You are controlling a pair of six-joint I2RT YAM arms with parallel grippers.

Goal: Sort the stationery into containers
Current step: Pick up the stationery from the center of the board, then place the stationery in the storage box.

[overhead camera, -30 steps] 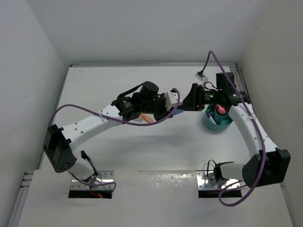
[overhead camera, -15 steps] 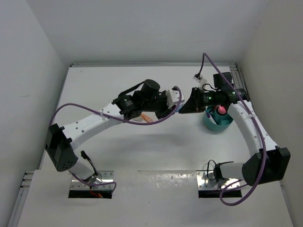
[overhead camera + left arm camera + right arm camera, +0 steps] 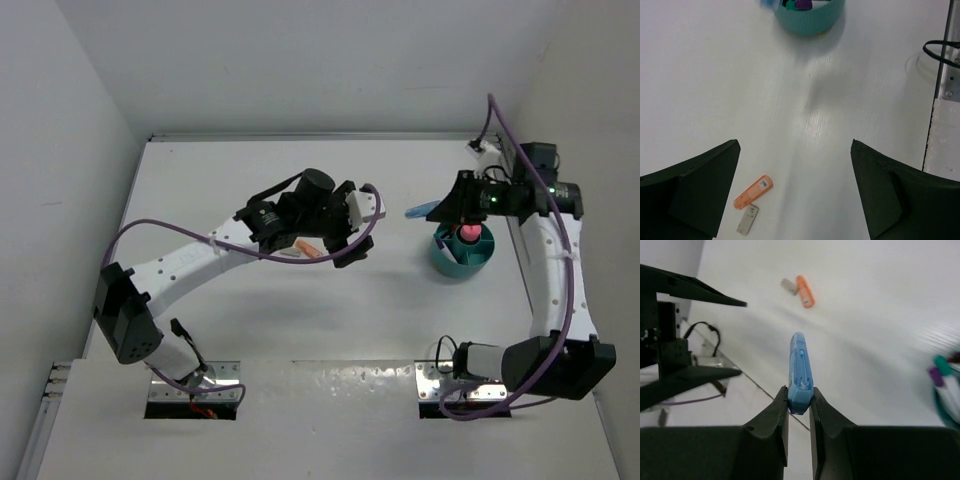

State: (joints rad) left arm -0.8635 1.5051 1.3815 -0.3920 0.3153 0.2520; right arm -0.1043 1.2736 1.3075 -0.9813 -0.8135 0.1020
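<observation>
The right gripper (image 3: pixel 447 207) is pinched on a short blue stick (image 3: pixel 420 211), which juts out past its fingertips toward the left gripper (image 3: pixel 352 222). Just below the right gripper, on its near side, sits the teal cup (image 3: pixel 447 264) with a pink marker (image 3: pixel 466 233) standing inside (its other contents are too small to tell). The left gripper hangs with jaws spread, well apart from the cup. An orange stick (image 3: pixel 312 251) lies just left of it, partly under its wrist.

White table (image 3: pixel 300 180): teal cup (image 3: pixel 455 270), orange stick (image 3: pixel 753 191), eraser (image 3: pixel 747 220)
</observation>
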